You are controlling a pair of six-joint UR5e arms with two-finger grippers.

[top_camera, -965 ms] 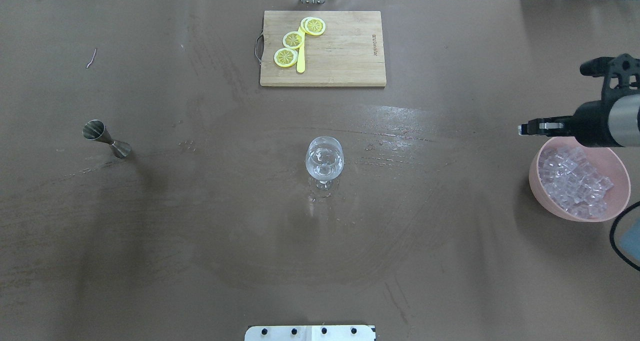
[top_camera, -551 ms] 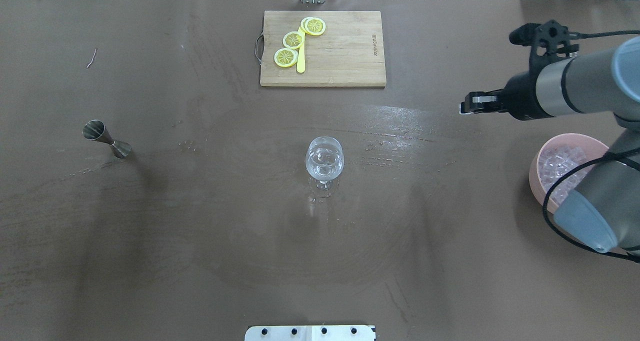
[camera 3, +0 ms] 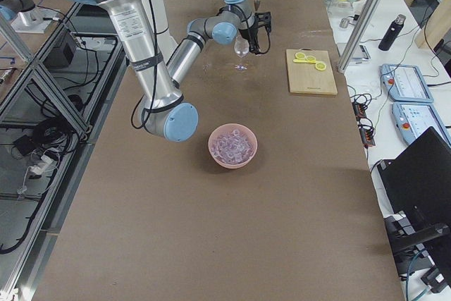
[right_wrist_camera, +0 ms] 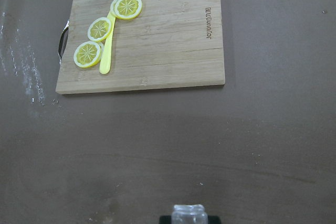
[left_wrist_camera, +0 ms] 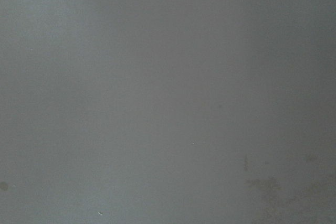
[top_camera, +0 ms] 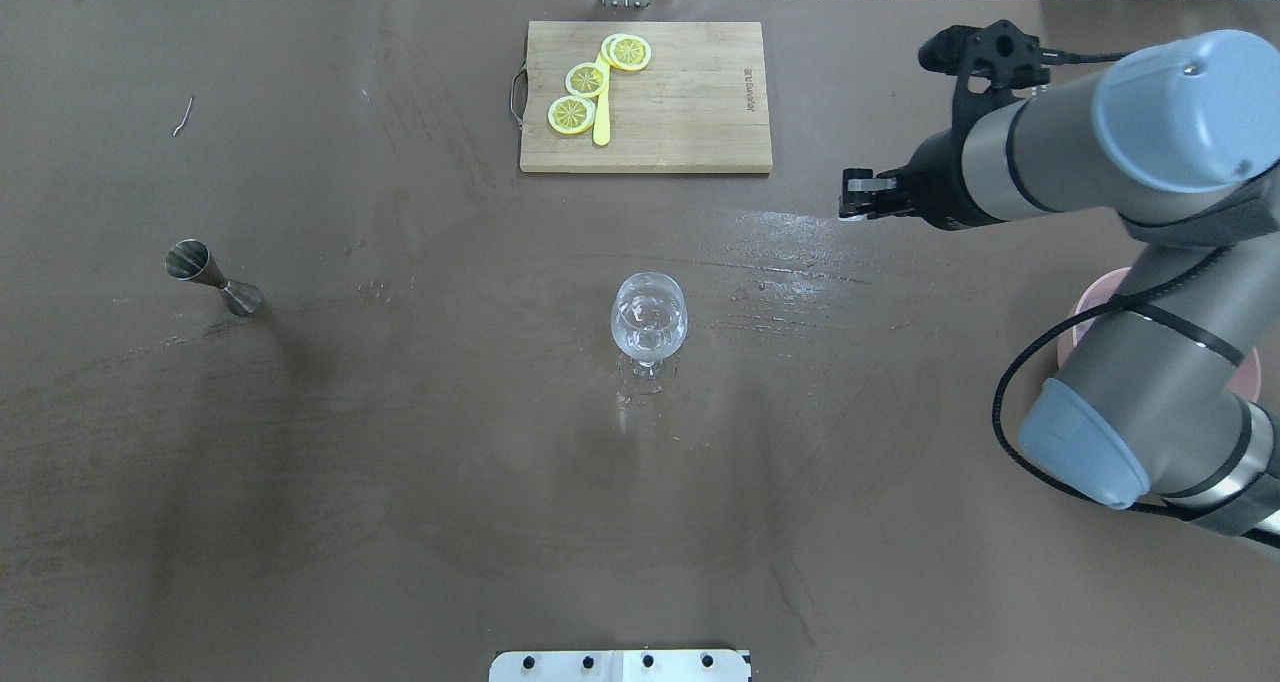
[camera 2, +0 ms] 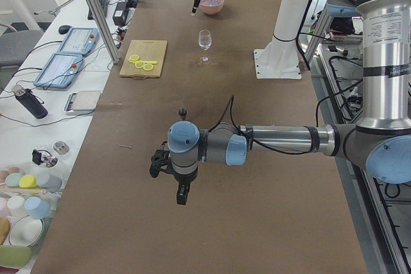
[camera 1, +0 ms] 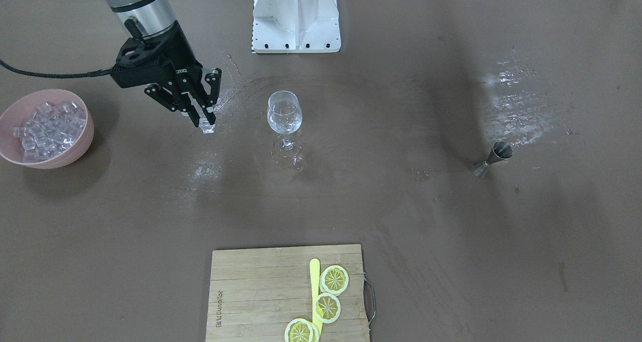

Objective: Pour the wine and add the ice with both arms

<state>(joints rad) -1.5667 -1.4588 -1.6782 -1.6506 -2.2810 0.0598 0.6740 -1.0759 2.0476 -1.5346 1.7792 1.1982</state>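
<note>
My right gripper is shut on one clear ice cube, held above the table to the right of the wine glass. The cube also shows at the bottom edge of the right wrist view. The glass stands upright at mid-table with a little clear liquid in it. More ice cubes fill the pink bowl. In the overhead view the right gripper is between the bowl and the glass. My left gripper shows only in the exterior left view; I cannot tell if it is open.
A steel jigger stands on the robot's left side. A wooden cutting board with lemon slices and a yellow knife lies at the far edge. The right arm covers most of the bowl in the overhead view.
My right arm has swung from above the ice bowl leftward and farther out over the table, towards the glass, carrying the cube. The glass and jigger have not moved.
</note>
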